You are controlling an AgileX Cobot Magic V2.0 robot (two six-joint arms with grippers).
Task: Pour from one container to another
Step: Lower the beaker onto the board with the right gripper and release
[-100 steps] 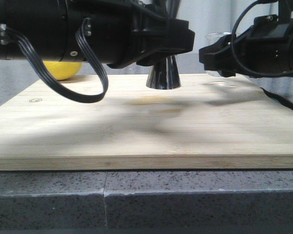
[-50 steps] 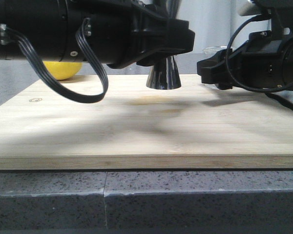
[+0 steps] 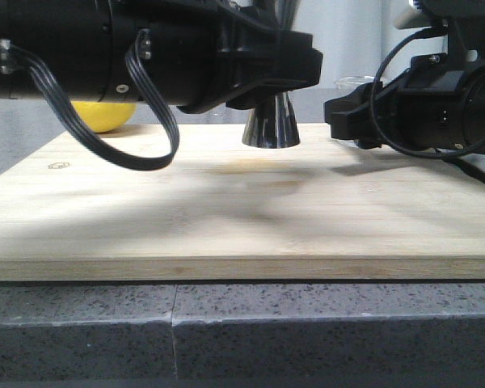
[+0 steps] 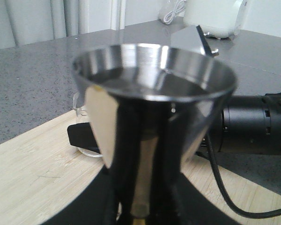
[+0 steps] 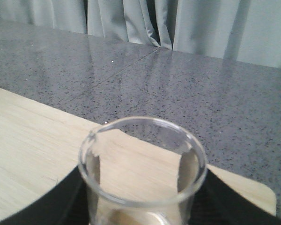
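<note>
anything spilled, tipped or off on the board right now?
Nothing stands out. The jigger is held upright above the wooden board, the beaker looks upright and intact, and no puddle shows. The lemon sits at the far left.

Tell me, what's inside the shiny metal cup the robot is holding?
The jigger has dark liquid in its top cone, near the rim, though some of that dark sheen may be reflection. How deep it goes is hidden by the steel wall, and the left tool covers its waist.
</note>
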